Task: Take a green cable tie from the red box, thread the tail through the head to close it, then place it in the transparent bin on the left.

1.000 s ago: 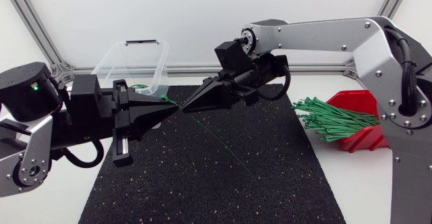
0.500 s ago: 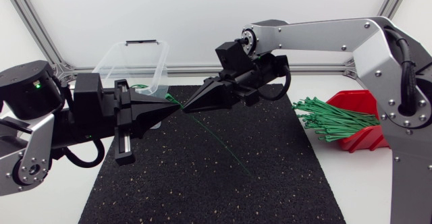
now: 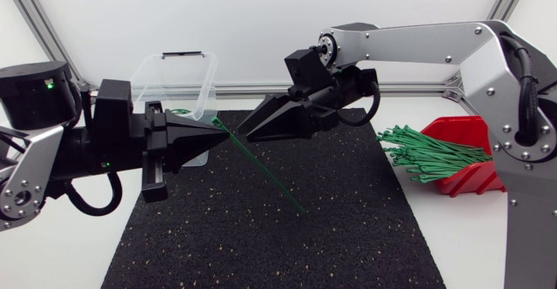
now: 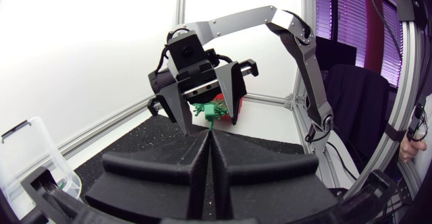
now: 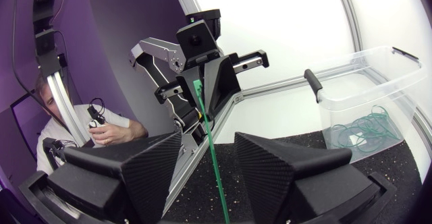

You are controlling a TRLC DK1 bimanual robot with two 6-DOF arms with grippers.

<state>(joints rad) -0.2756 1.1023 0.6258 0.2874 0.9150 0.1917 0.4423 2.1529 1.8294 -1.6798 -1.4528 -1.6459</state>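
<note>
Green cable tie [image 3: 261, 171] slants down over the mat, its upper end clamped in the left end effector [image 3: 211, 125]. The right end effector [image 3: 251, 130] has just drawn back, and its fingers now stand apart around the tie. I judge the threading is not yet done. A black mat [image 3: 348, 237] covers the white bench [image 3: 479, 245], and the bin [image 3: 174, 76] is near.
</note>
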